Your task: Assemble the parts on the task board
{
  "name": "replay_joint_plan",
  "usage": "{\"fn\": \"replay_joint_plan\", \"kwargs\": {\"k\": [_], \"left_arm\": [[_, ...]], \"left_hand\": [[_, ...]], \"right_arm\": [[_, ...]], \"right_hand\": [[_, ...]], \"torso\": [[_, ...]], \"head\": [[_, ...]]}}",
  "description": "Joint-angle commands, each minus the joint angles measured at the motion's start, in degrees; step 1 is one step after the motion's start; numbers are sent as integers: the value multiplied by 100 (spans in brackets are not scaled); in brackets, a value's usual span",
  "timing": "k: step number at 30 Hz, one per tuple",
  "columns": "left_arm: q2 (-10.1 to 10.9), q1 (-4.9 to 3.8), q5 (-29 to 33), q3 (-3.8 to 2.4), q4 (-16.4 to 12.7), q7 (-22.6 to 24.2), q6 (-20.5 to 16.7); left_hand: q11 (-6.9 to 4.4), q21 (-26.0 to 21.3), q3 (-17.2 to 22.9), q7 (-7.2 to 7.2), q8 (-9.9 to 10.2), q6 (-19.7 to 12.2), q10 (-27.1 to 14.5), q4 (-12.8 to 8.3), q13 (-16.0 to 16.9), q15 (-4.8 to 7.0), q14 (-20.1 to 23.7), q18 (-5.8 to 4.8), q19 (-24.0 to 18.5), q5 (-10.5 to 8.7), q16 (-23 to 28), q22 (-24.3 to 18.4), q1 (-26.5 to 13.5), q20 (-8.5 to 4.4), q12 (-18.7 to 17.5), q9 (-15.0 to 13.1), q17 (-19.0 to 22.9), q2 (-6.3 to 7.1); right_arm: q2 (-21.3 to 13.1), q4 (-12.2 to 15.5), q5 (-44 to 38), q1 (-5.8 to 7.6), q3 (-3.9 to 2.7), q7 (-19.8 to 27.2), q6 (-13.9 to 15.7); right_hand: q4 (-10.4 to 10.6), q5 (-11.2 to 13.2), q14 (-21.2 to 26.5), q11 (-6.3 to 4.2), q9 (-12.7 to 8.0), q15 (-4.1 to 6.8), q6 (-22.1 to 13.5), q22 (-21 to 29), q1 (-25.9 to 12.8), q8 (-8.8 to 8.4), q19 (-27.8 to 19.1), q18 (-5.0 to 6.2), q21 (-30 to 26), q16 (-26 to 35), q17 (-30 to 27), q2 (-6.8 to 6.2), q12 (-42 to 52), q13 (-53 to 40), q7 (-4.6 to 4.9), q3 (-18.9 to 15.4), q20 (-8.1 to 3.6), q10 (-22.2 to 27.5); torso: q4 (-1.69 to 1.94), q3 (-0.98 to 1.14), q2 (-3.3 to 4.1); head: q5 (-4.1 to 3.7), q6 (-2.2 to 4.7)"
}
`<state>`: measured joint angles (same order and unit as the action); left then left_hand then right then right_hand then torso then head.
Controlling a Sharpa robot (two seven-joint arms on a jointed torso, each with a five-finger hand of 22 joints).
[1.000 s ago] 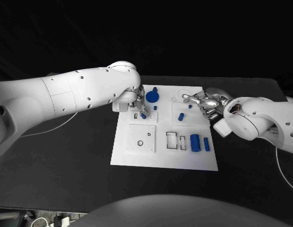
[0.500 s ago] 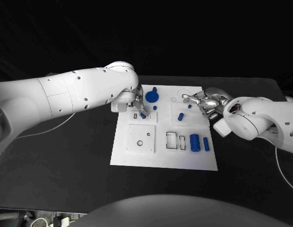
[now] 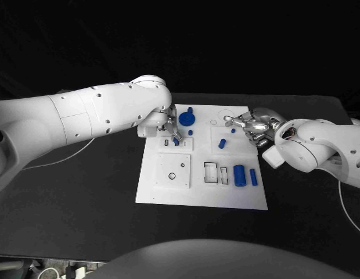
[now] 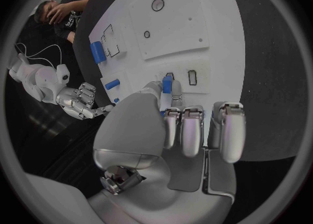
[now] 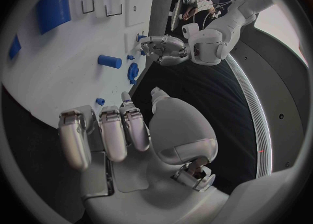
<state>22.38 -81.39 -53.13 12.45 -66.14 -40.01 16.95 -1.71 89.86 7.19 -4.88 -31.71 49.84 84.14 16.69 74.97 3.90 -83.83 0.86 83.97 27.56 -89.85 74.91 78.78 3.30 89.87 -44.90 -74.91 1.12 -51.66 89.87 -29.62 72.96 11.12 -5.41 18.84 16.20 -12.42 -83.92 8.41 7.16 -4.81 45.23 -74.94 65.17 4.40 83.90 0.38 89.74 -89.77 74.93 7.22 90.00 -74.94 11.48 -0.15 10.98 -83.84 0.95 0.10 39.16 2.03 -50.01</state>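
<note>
Looking down past my arms, the black surface (image 3: 79,197) carries the white task board (image 3: 201,195) in its middle. Nearest me on the board lie a thick blue cylinder (image 3: 240,175) and a thinner blue bar (image 3: 253,176) side by side, next to two outlined rectangular slots (image 3: 210,171); to their left sits a raised square plate with a small hole (image 3: 173,170). Farther up, a short blue peg (image 3: 222,143) lies on a flat white plate, with a tiny blue stud (image 3: 233,131) just beyond it.

My left hand (image 3: 168,129) is over the board's left half, and its thumb and a finger pinch a small blue part (image 4: 167,85), held upright just above two small rectangular recesses (image 4: 192,77). Just beyond that hand, a round blue gear-like part (image 3: 187,119) sits near the board's far edge.

My right hand (image 3: 248,125) hovers at the board's far right corner, fingers loosely curled and apart, holding nothing. From its wrist the blue peg (image 5: 109,61) and the round part (image 5: 133,71) lie on the board beyond its fingertips (image 5: 127,97).
</note>
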Motion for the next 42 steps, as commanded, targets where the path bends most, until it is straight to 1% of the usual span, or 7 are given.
{"fn": "replay_joint_plan", "kwargs": {"k": [1, 11, 18, 21, 26, 39, 42], "left_arm": [[-22, 0, 11, -2, 3, -833, 92], [-19, 1, 29, -1, -12, -843, 165], [-18, 1, 36, 0, 25, -840, 191], [-21, 1, 44, 1, 31, -835, 193], [-20, 1, 63, 1, 33, -818, 179], [-19, 1, 102, 1, 23, -800, 213], [-22, 1, 107, 2, 17, -804, 215]], "left_hand": [[-25, 14, 33, 367, -10, 418, 586, -3, 1503, 41, -617, -86, 603, -17, -15, 1509, 39, -40, 13, -2, -1509, -43], [-25, 14, 39, 367, -8, 421, 586, -2, 1503, 41, -617, -86, 603, -17, -15, 1509, 35, -40, 13, -6, -1509, -44], [-25, 14, 43, 367, -7, 424, 586, -1, 1503, 41, -617, -86, 603, -17, -15, 1509, 32, -40, 13, -9, -1509, -44], [-25, 14, 43, 367, -7, 424, 586, -1, 1503, 41, -617, -86, 603, -17, -15, 1509, 31, -40, 13, -9, -1509, -44], [-24, 14, 44, 366, -6, 426, 586, 0, 1503, 41, -617, -86, 603, -18, -15, 1509, 28, -40, 13, -12, -1509, -42], [-24, 14, 48, 366, -3, 425, 586, 0, 1503, 41, -617, -86, 603, -19, -15, 1509, 25, -40, 13, -14, -1509, -41], [-23, 14, 51, 365, 1, 423, 586, 1, 1503, 41, -617, -86, 603, -20, -15, 1509, 19, -40, 13, -17, -1509, -38]], "right_arm": [[3, 2, -35, -4, 0, 1, -89], [12, -5, -35, -4, 0, -2, -91], [16, -5, -35, -4, 0, -5, -96], [12, -4, -35, -4, 0, -8, -93], [14, -4, -35, -5, 1, -8, -95], [14, 1, -35, -5, 1, -9, -92], [16, -2, -35, -6, 1, -7, -91]], "right_hand": [[-4, 5, -608, 39, -5, -45, -34, -1506, 5, 34, 610, -38, 26, -23, 1507, 37, 0, -1506, 142, -32, 31, -616], [-4, 5, -608, 39, -5, -45, -34, -1506, 5, 34, 610, -38, 26, -23, 1507, 37, 0, -1506, 142, -32, 31, -616], [-4, 5, -608, 39, -5, -45, -34, -1506, 5, 34, 610, -38, 26, -23, 1507, 37, 0, -1506, 142, -32, 31, -616], [-4, 5, -608, 39, -5, -45, -34, -1506, 5, 34, 610, -38, 26, -23, 1507, 37, 0, -1506, 142, -32, 31, -616], [-4, 5, -608, 39, -5, -45, -34, -1506, 5, 34, 610, -38, 26, -23, 1507, 37, 0, -1506, 142, -32, 31, -616], [-4, 5, -608, 43, -6, -49, -37, -1506, 10, 35, 610, -38, 26, -23, 1507, 45, 0, -1506, 146, -37, 36, -616], [-4, 5, -608, 43, -6, -49, -37, -1506, 10, 35, 610, -38, 26, -23, 1507, 45, 0, -1506, 146, -37, 36, -616]], "torso": [[0, 1, 0], [4, -1, -3], [2, -5, 1], [6, -4, 4], [-3, -3, 0], [4, -1, 2], [3, -2, 0]], "head": [[2, 1], [-6, 1], [20, 1], [9, 1], [11, 1], [2, 1], [35, 1]]}}
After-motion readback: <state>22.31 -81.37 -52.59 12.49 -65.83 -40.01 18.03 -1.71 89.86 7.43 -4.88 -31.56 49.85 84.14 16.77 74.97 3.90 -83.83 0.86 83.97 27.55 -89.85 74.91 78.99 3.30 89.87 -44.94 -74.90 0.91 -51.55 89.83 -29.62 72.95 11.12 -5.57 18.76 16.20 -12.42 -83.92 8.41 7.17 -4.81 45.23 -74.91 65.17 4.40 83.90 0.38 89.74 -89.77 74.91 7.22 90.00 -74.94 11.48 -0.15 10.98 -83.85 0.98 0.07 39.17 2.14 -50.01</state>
